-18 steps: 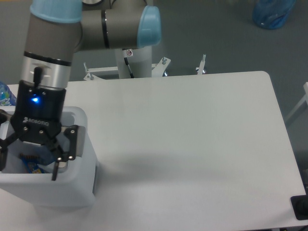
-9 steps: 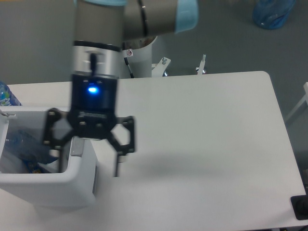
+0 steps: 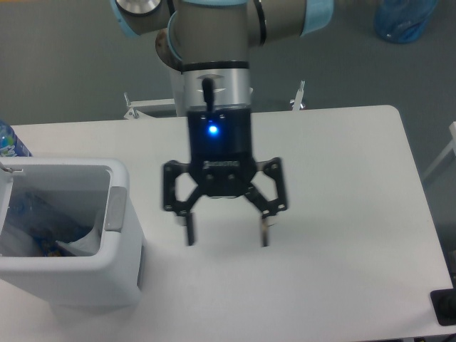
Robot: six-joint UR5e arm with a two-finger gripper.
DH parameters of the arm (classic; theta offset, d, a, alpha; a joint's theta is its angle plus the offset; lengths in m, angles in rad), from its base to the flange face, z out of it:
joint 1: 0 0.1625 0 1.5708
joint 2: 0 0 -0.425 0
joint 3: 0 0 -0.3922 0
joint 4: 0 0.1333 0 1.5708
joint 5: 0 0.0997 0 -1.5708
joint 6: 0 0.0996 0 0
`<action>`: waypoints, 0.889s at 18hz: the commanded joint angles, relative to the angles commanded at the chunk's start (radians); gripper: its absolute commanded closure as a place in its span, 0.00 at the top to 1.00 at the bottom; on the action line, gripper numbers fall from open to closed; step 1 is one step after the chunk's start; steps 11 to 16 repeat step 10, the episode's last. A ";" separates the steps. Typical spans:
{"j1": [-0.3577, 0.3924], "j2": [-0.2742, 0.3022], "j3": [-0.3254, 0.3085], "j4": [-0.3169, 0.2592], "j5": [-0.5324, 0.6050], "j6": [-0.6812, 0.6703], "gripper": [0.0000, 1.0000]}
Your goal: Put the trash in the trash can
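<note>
Across the white surface [image 3: 335, 214] the arm [image 3: 214, 78] reaches down near the middle, its jaws spread wide and holding nothing, the gripper [image 3: 225, 231] hanging over bare tabletop. To the left, at the surface's front corner, stands the trash can [image 3: 121, 263], apart from the gripper. Inside it lies the trash [image 3: 43, 228]: clear crumpled plastic with a bit of white paper. A bottle with a blue label [image 3: 8, 141] peeks behind the bin.
</note>
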 joint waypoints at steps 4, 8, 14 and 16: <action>0.025 0.061 -0.037 -0.108 0.026 0.157 1.00; 0.045 0.104 -0.081 -0.129 0.055 0.219 1.00; 0.051 0.108 -0.083 -0.129 0.054 0.219 1.00; 0.051 0.108 -0.083 -0.129 0.054 0.219 1.00</action>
